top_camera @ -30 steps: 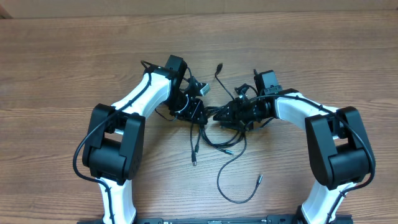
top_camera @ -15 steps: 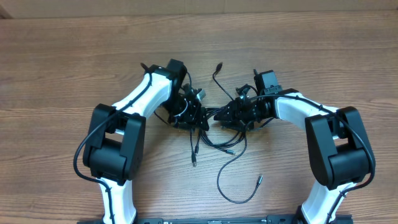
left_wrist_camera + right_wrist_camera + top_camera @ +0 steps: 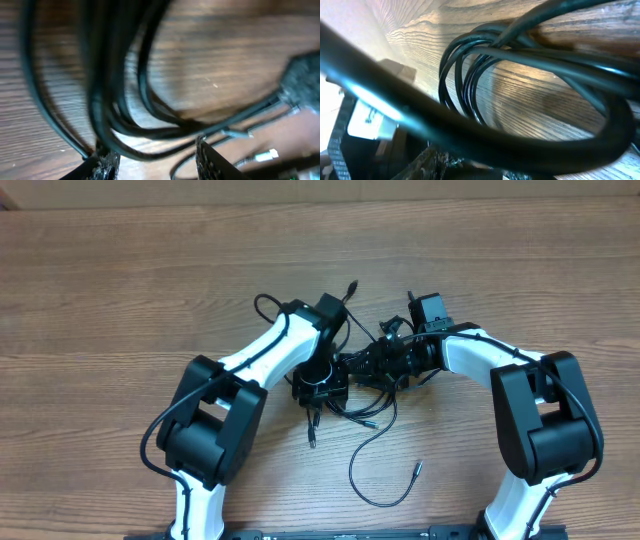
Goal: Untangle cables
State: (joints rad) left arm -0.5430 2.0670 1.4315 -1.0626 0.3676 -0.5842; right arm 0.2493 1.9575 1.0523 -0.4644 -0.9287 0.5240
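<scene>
Overhead: left gripper (image 3: 322, 390) points down at frame centre, its arm arched in from lower left. Right gripper (image 3: 370, 363) reaches in level from the right. Both meet in the cables (image 3: 352, 395): thin glossy black cords, looped, on the wood-grain table (image 3: 110, 280). One plug (image 3: 417, 470) lies loose, lower centre.
Left wrist: rough-faced fingertips (image 3: 102, 167) apart, strands crossing the gap.
Right wrist: coils close up; grip cannot be told.

The wood-grain counter (image 3: 100, 280) bears a tangle of thin black cables (image 3: 358, 385) at frame centre, one loose loop trailing toward the lower middle.
</scene>
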